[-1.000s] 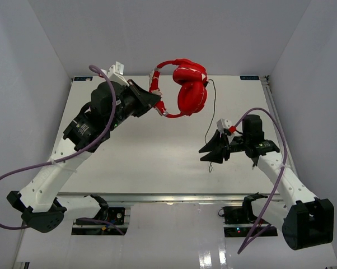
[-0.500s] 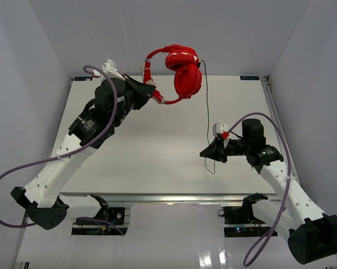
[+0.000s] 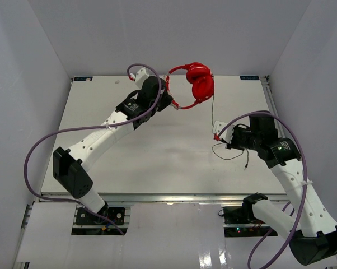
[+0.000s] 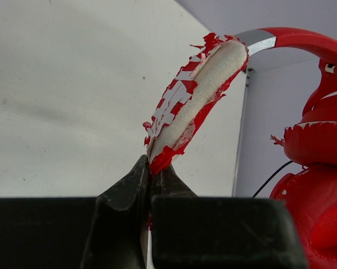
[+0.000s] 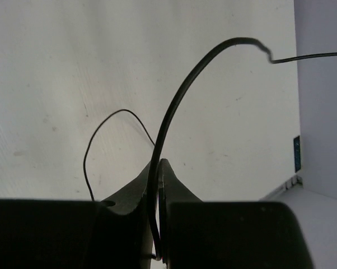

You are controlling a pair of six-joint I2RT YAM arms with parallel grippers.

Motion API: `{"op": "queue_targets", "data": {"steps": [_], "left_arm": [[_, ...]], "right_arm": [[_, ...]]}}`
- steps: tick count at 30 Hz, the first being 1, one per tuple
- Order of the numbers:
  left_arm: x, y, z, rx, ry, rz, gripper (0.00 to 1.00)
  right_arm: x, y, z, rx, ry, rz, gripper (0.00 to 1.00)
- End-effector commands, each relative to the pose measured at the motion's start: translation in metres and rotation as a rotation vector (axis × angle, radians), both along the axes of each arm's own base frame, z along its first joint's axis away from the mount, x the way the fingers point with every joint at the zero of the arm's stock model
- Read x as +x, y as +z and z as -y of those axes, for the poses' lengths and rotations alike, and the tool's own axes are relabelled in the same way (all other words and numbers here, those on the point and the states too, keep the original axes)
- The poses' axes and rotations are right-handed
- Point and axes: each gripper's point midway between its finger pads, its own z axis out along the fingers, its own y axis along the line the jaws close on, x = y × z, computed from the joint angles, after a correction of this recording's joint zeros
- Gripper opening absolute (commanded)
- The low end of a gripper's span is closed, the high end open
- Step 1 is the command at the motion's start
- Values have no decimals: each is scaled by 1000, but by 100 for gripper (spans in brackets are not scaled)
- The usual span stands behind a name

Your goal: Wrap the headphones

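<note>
The red headphones [image 3: 199,81] hang in the air above the table's far edge, both cups together at the right. My left gripper [image 3: 169,102] is shut on the headband; in the left wrist view the jaws pinch the worn, peeling headband pad [image 4: 191,103], with the cups [image 4: 317,185] at the right. The thin black cable [image 3: 213,109] drops from the cups to my right gripper [image 3: 227,139], which is shut on it. In the right wrist view the cable [image 5: 174,112] arcs up from between the jaws. The loose end loops on the table [image 3: 238,156].
The white table [image 3: 129,157] has grey walls on three sides. Thick purple robot cables [image 3: 62,137] loop over both arms. A blue label [image 3: 248,78] sits at the far right edge.
My left arm swung right and stretched out, carrying the headphones right and lower. My right gripper moved back right, and the cable went from hanging straight to slack and looped on the table.
</note>
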Motion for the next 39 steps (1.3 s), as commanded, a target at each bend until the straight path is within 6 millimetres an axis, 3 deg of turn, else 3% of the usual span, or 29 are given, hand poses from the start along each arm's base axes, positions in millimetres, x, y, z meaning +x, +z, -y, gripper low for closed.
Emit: {"op": "queue_targets", "data": {"steps": [1,6,7,13,19,23,30,39], "left_arm": [[-8,38,26,-80,-103,80,0],[-12,6,74,-8,-239,22,0],[-15,-7,84,16,-266,-2,0],[-33,-43,129,49,-385,-59,0],[-56,-71,154,115,-486,-82,0],[-72,-80,156,141,-551,-87,0],[-93,-79,133,206,-638,-30,0],[-109,-61,111,274,-709,64,0]], "right_arm": [[3,13,39,-257,-42,98,8],[6,34,52,-386,-46,192,8],[5,38,51,-397,-34,206,8],[4,70,41,-365,-7,280,8],[14,94,41,-326,-64,357,8],[21,81,44,-343,-95,359,8],[28,52,41,-313,-128,291,8],[29,52,33,-207,-129,191,8]]}}
